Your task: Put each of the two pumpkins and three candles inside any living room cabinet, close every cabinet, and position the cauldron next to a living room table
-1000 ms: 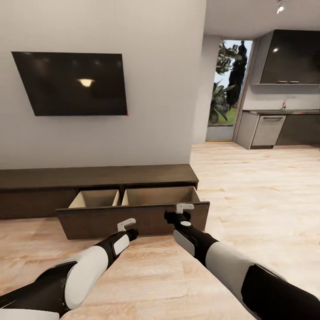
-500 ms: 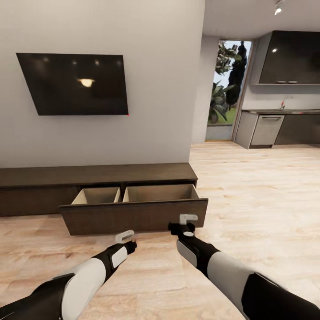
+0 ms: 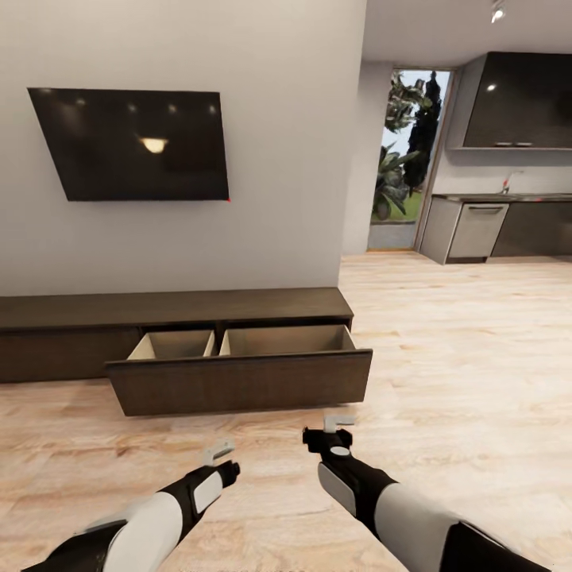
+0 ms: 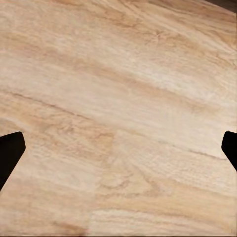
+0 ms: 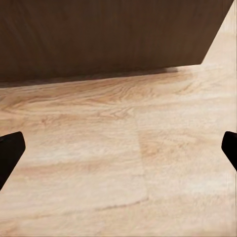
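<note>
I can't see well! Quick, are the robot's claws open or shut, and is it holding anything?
Left claw: open, holding nothing.
Right claw: open, holding nothing.

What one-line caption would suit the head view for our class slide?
Both open hands, left hand and right hand, hover over the wooden floor before the cabinet with its drawer pulled open.

Pale, light-brown wooden plank floor (image 4: 123,113) with wavy grain and faint seams between boards spreads across the left wrist view. Two black fingertips (image 4: 10,153) of the left gripper (image 4: 118,153) poke in at opposite edges, set wide apart with only bare floor between them. A sliver of something dark sits in one corner, too small to identify.
</note>
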Tool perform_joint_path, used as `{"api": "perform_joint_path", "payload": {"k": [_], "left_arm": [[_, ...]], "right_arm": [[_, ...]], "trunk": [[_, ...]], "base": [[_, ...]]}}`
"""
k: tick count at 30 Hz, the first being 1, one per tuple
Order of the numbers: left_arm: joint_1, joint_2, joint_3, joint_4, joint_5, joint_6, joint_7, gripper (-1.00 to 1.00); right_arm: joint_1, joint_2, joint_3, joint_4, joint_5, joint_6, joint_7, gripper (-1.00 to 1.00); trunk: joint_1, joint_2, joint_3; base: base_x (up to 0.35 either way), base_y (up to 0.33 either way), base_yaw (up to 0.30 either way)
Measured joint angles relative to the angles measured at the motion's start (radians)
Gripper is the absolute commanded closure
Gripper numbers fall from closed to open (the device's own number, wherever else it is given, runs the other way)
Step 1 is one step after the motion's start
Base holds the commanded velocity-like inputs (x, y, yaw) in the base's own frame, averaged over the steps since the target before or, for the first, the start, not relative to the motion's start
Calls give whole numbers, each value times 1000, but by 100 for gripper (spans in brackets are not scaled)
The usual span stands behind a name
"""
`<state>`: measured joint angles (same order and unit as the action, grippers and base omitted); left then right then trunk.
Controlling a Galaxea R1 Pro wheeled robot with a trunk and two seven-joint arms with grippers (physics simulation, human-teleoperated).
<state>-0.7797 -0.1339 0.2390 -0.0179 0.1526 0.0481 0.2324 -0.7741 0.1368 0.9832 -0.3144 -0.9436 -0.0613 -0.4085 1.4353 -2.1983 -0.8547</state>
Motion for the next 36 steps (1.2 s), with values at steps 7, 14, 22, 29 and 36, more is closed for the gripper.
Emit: {"api": "perform_joint_path", "payload": {"k": [7, 14, 22, 29, 36], "left_arm": [[39, 11, -1, 0, -3, -24, -1, -100], [47, 16, -1, -1, -6, -30, -24, -100], [48, 59, -3, -1, -4, -39, -139, -100], [48, 66, -3, -1, -5, -40, -147, -100], [48, 67, -3, -1, -4, -40, -149, -100]], "right_arm": [[47, 0, -3, 140, -2, -118, 105, -100], [62, 0, -3, 204, -4, -133, 232, -100], [64, 2, -2, 203, -5, -145, 245, -100], [65, 3, 1, 199, -5, -149, 247, -100], [66, 3, -1, 201, -6, -208, 250, -100]], "trunk": [[27, -49, -22], [54, -98, -44], [84, -154, -69], [111, -203, -91], [138, -252, -113]], "base": [[0, 0, 0], [0, 0, 0], [0, 0, 0], [0, 0, -7], [0, 0, -17]]}}
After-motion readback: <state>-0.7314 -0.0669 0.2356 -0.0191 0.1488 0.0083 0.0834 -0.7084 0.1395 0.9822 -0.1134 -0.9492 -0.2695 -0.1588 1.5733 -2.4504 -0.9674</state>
